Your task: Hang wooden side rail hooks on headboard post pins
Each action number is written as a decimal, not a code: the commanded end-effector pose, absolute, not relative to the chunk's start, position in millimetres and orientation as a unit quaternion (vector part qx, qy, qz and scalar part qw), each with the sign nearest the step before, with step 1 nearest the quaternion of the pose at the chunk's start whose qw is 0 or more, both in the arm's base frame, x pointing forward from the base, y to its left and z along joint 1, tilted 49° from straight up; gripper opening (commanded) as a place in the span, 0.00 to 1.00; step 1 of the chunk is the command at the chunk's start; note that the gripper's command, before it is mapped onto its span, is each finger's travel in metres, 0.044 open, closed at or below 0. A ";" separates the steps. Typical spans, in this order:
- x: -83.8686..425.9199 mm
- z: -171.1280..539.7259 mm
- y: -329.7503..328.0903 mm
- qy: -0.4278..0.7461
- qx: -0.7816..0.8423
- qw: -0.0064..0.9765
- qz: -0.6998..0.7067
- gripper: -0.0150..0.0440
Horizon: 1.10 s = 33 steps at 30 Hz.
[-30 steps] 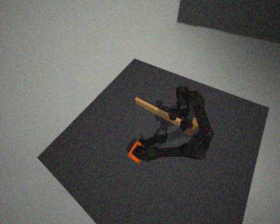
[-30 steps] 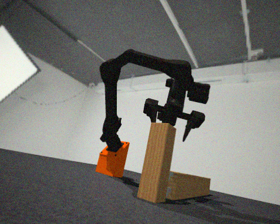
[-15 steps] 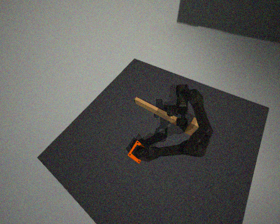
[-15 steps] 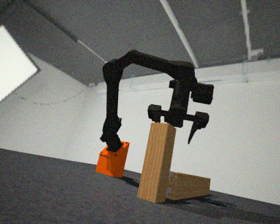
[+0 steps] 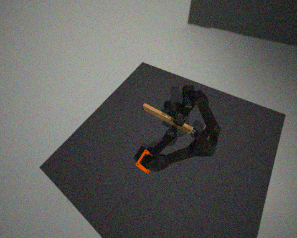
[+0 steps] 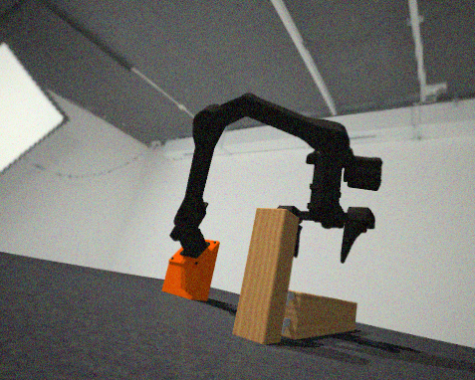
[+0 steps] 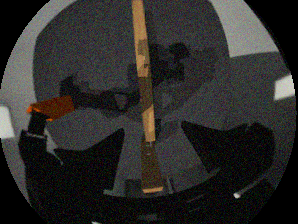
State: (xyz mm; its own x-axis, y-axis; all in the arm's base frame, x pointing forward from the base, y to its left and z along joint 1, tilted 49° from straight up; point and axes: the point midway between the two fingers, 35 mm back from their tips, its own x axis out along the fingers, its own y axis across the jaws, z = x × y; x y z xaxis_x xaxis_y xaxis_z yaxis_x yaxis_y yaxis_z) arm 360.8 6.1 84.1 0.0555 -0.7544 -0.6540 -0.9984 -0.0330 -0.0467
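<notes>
Fingers spread and holding nothing, my hand (image 5: 174, 113) (image 6: 320, 259) (image 7: 153, 127) hangs above the rail (image 5: 155, 114) (image 6: 328, 315) (image 7: 140, 25), which lies on the bench (image 5: 108, 174) (image 6: 109, 318) (image 7: 70, 50) near the post (image 5: 204, 127) (image 6: 263, 274) (image 7: 151, 172). I judge this the pick-up approach; next, descend astride it, then grip.
</notes>
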 end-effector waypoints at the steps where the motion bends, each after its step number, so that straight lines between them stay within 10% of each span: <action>1: 360.4 68.1 -12.5 0.649 -0.675 0.258 0.237 1.00; 33: 364.2 31.3 -54.4 0.649 -0.675 0.259 0.237 1.00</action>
State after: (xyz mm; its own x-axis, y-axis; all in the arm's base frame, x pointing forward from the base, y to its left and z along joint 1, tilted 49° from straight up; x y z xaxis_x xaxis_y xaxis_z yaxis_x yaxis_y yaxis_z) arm 364.5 -49.5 34.4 0.0465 -0.7499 -0.6599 -0.9988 -0.0230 -0.0443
